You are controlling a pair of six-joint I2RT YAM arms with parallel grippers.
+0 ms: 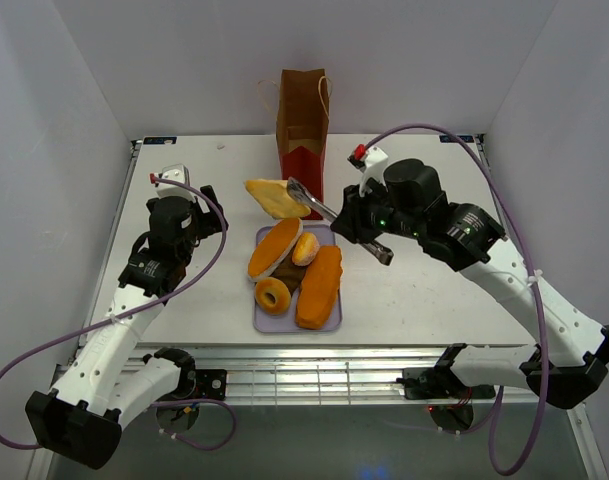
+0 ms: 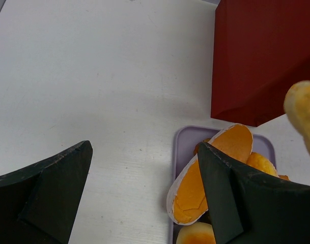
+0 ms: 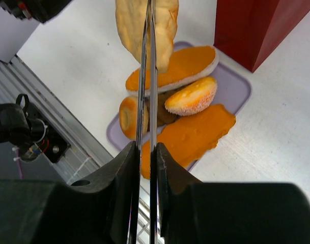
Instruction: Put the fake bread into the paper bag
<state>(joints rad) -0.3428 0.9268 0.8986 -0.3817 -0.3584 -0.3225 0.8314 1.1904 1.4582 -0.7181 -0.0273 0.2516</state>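
The right gripper (image 3: 146, 152) is clamped on metal tongs (image 1: 314, 200) pinching a flat tan bread wedge (image 1: 272, 197) aloft, just left of the paper bag (image 1: 302, 110) at the far edge's middle. Best to lift the wedge above the bag's mouth, centre it, then loosen. The left gripper (image 2: 143, 152) gapes wide, empty.

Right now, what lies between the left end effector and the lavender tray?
Only bare white table: the top view shows nothing between the open left end effector and the tray's left edge, and the left wrist view agrees.
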